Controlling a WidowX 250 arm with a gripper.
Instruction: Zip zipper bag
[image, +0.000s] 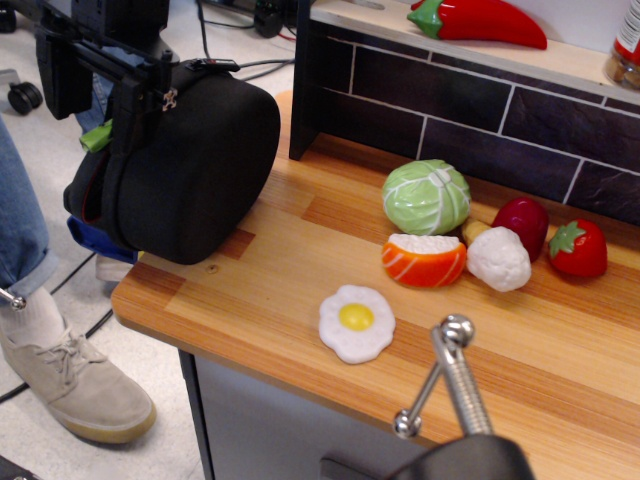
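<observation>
The zipper bag (195, 165) is a large rounded black case standing on its edge at the left end of the wooden counter, partly overhanging it. Blue trim (95, 240) shows at its lower left. Its lime-green pull tab (95, 135) sticks out at the upper left, near the top of the zipper edge. My black gripper (100, 110) hangs over that upper left edge. Its two fingers (62, 75) stand apart, one on each side of the tab. The tab sits low between them and nothing is clamped.
Toy foods lie to the right: fried egg (356, 322), cabbage (427, 197), salmon sushi (424, 260), cauliflower (499, 259), strawberry (578, 248). A dark tiled backsplash (450, 110) with a shelf holds a red chilli (478, 20). A metal handle (450, 385) is at the front. A person's leg and shoe (70, 385) are at the left.
</observation>
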